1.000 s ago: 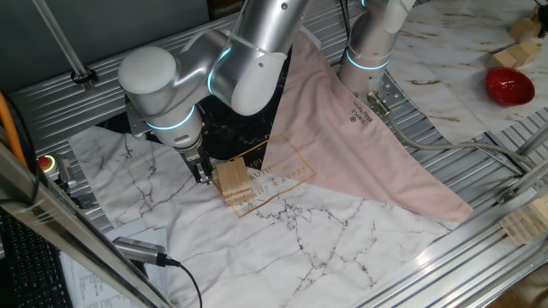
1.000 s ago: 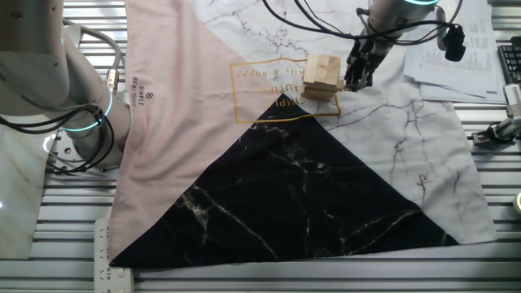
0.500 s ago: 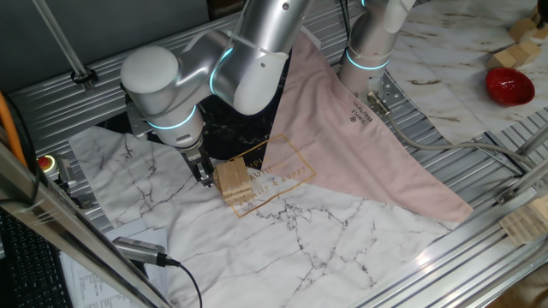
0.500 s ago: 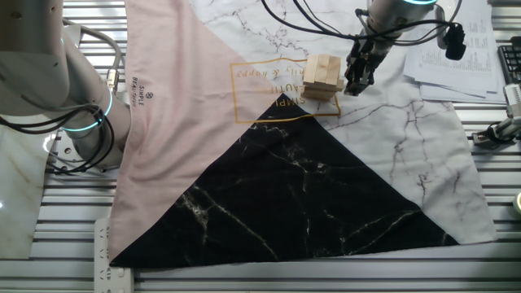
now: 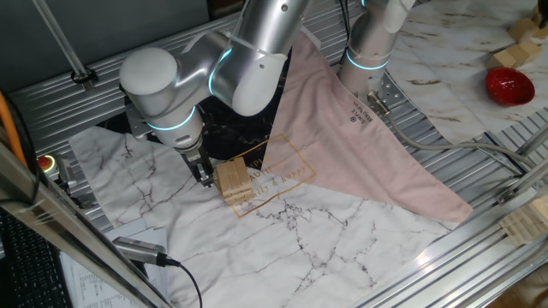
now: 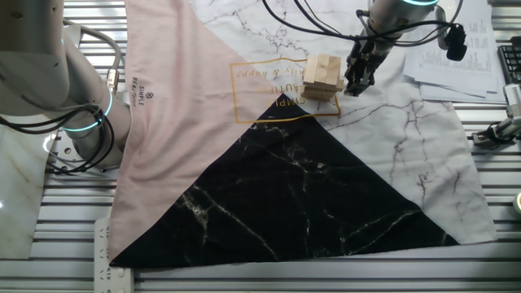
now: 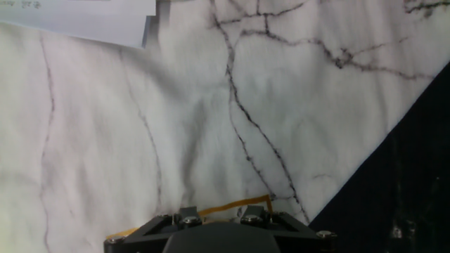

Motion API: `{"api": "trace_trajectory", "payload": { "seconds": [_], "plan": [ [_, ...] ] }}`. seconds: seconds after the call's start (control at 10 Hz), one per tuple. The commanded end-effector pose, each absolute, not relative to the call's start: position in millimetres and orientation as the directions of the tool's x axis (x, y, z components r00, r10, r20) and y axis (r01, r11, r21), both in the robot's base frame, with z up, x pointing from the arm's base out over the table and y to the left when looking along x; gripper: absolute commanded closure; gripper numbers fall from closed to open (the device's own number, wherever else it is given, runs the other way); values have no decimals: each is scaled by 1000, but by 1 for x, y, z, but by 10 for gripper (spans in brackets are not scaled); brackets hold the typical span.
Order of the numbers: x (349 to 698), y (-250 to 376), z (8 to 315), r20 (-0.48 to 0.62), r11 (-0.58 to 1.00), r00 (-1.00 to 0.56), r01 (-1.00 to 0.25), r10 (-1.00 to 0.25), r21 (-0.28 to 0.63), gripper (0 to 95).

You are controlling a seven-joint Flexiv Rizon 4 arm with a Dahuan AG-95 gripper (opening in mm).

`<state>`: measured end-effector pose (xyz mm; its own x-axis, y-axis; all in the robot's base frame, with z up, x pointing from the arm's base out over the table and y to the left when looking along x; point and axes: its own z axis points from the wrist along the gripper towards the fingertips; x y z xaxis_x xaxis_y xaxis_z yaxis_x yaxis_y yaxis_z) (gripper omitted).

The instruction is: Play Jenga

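A silver robot arm reached down over a table draped with a cloth printed in pink, black and white marble sections. The Jenga, a small tower of light tan wooden bars stacked crosswise, stood upright on the white marble part of the cloth, just inside a gold printed rectangle and close to the tip of the black section. The gripper hung low just beside the tower, on the side away from the pink fabric; in the other fixed view it sat close against the tower, and whether the fingertips touched the wood could not be told. The fingers looked close together, narrow and holding nothing, though the hand view showed only the dark base of the hand and marble cloth, so this was not certain. Over the last second the gripper had stayed where it was, while the tower kept its place and shape. That suggested the arm was lining up with one bar to push or draw it out, and that no bar had yet come free. A stack of white papers lay beyond the cloth's edge.
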<state>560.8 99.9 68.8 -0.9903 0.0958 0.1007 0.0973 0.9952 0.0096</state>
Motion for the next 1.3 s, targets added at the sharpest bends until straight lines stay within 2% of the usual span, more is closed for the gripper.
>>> {"api": "trace_trajectory", "payload": {
  "seconds": [0.1, 0.4, 0.5, 1.0, 1.1, 1.3],
  "plan": [
    [557, 98, 67, 102, 996, -991, 94, 92, 10, 570],
    [555, 98, 65, 103, 996, -991, 90, 88, 10, 570],
    [555, 98, 65, 104, 996, -990, 93, 91, 10, 760],
    [555, 98, 65, 108, 996, -990, 93, 92, 9, 760],
    [555, 98, 65, 109, 996, -990, 93, 92, 9, 950],
    [555, 98, 65, 110, 995, -989, 99, 97, 9, 950]
  ]
}}
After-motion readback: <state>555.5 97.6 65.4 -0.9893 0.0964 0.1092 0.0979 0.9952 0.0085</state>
